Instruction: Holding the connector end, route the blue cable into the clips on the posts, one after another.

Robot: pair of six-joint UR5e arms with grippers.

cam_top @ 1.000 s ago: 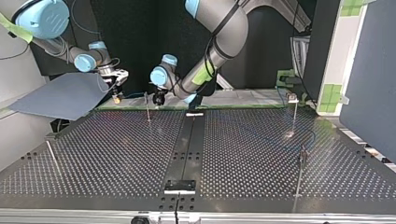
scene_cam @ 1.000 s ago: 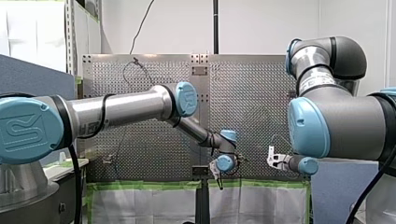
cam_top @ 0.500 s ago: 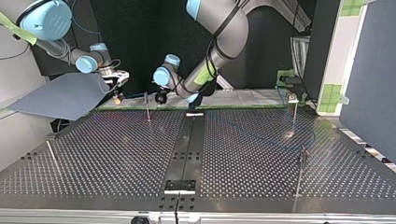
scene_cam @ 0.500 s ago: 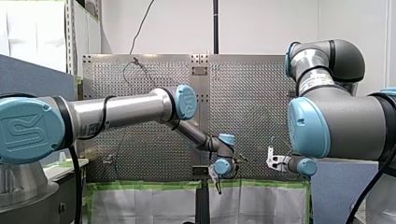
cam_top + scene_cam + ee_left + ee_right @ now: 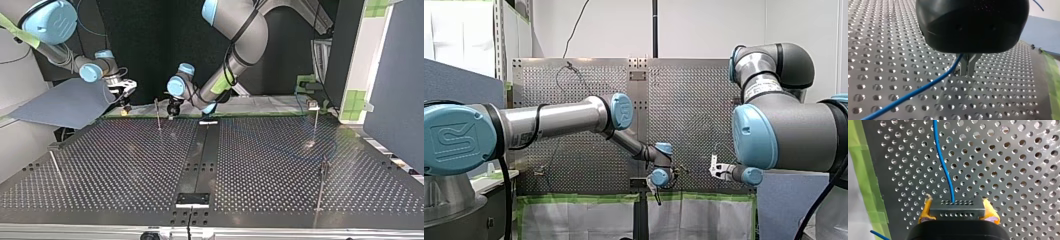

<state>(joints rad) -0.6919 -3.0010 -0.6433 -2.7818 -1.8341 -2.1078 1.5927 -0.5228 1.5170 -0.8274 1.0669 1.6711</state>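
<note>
In the right wrist view my right gripper [image 5: 957, 210] is shut with its yellow pads [image 5: 925, 211] on a grey connector block [image 5: 957, 206]. The blue cable [image 5: 944, 167] leaves the block and runs ahead over the perforated plate. In the left wrist view my left gripper [image 5: 967, 73] has its metal fingers shut on the blue cable [image 5: 923, 87], which trails away from them. In the top view my left gripper [image 5: 171, 111] hangs just beside a thin post [image 5: 158, 114] at the table's far edge. My right gripper [image 5: 125, 102] is further left.
Other thin posts stand at the top view's right [image 5: 316, 120], near right [image 5: 322, 182] and near left [image 5: 55, 167]. A grey panel [image 5: 65, 102] lies beside my right gripper. Green tape [image 5: 866, 177] lines the table's edge. A black strip [image 5: 200, 155] runs down the middle.
My left arm's wrist has shifted a little, lower in the front view and rightward in the top view. My right gripper has hardly moved. Both grips are the same.
</note>
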